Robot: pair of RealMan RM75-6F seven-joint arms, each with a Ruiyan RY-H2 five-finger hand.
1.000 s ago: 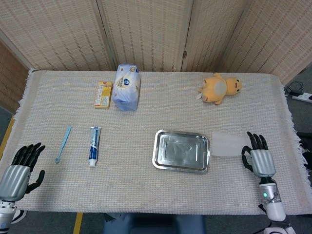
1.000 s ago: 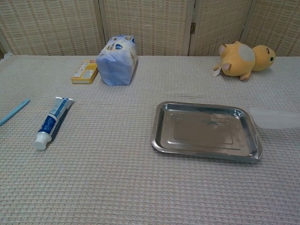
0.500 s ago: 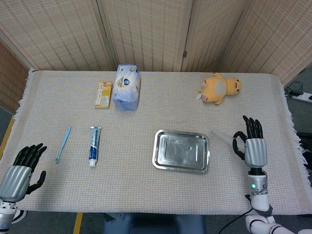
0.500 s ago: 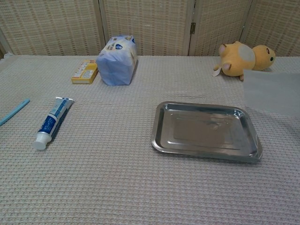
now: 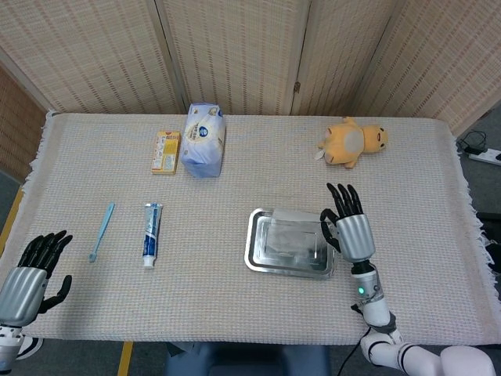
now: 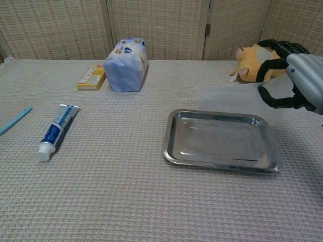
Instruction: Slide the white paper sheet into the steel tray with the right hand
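Left hand [image 5: 30, 270] at near table edge, well left of steel tray [image 5: 254, 254]; fingers loosely apart, holding nothing. Right hand [image 5: 350, 227] at tray's right rim, pinching white paper sheet [image 6: 229, 100] by one edge. Sheet hangs over tray, raised above it. Plush toy [image 5: 354, 142] beyond tray.

Paper [image 5: 293, 229] (robot hand [image 5: 350, 227] too) now over tray [image 5: 254, 251]
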